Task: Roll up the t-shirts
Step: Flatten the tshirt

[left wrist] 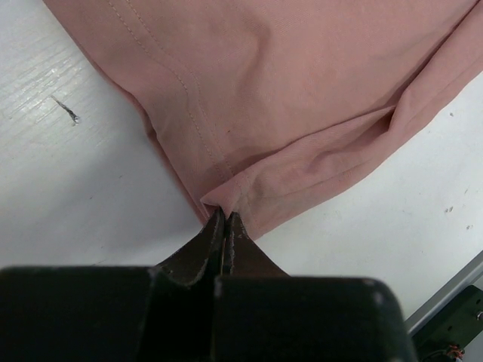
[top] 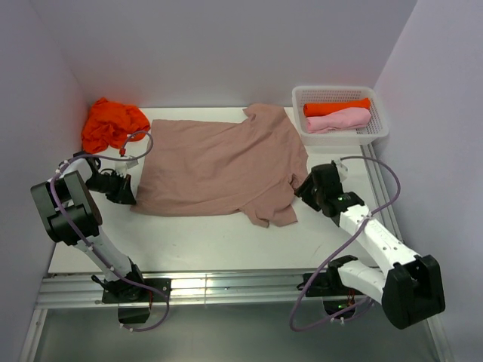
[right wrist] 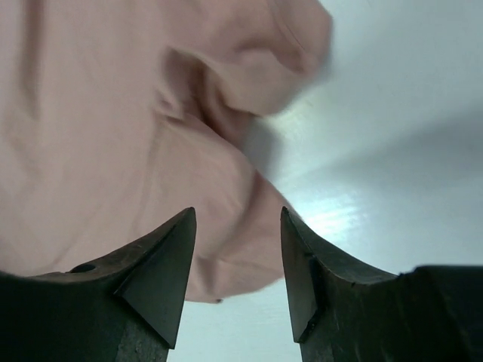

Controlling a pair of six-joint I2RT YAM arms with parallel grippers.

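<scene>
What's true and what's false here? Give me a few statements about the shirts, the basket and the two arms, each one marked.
1. The jaws of the left arm are shut on a corner of the pinkish-brown t-shirt. True.
2. The jaws of the right arm grip that shirt too. False: they stand open, holding nothing.
3. The white basket holds a rolled orange shirt and a rolled light pink shirt. True.
4. The crumpled orange shirt lies on the table at its near right corner. False: it lies at the far left corner.
</scene>
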